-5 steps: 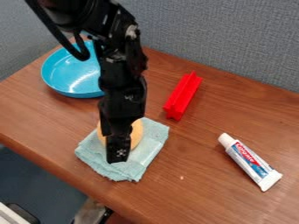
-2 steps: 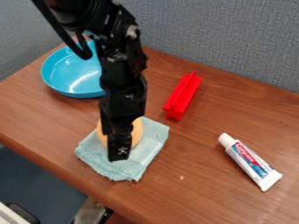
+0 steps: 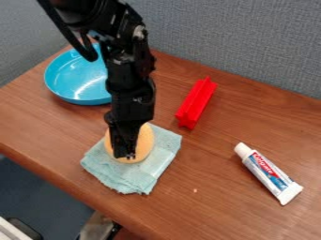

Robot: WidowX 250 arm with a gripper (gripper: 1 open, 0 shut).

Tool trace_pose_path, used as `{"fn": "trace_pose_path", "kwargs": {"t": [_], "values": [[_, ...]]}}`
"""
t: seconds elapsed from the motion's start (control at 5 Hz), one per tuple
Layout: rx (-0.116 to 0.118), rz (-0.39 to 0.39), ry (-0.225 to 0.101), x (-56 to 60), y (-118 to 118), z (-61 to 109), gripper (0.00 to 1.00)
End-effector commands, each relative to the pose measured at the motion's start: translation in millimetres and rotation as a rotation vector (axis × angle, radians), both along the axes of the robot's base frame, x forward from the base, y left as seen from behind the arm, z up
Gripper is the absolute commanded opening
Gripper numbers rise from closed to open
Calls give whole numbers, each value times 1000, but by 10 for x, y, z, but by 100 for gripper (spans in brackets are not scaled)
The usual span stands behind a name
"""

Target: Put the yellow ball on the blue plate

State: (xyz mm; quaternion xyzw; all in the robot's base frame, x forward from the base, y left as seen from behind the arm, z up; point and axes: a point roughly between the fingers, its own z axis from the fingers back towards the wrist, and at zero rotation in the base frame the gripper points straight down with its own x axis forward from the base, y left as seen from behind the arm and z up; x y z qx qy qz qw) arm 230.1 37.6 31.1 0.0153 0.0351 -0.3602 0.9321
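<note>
Camera shows the robot arm (image 3: 94, 19) reaching down over the pale teal cloth (image 3: 130, 174), with the gripper (image 3: 124, 150) right at the yellow ball (image 3: 145, 142). The ball lies over the cloth, near the front edge of the wooden table (image 3: 207, 192), and the blue plate (image 3: 77, 94) stands well apart from it, farther back and to the left in the view, partly behind the arm.

As for progress, the reach to the ball is done, and the job looks to be at the grasping step. The lift, the carry across to the plate and the release are all left to do.

The dark fingers overlap the ball in the view, their tips low against its near side, while its yellow-orange surface shows on either side of them. Fingers and ball seem to be touching, but the far side of the grip is hidden, so whether the fingers are pinching the ball firmly or only resting about it cannot be told.

The next move likely calls for a secure hold, then a raise high enough to clear the plate's rim. A smooth, rounded ball could slip out of a shallow grip, and the cloth might come up with it if a fingertip catches a fold.
</note>
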Motion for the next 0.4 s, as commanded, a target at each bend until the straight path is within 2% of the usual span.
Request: {"fn": "trace_pose_path", "kwargs": {"t": [0.0, 0.2], "values": [[-4, -3, -8, 40, -2, 91, 0], [5, 10, -40, 99, 19, 273, 0]]}}
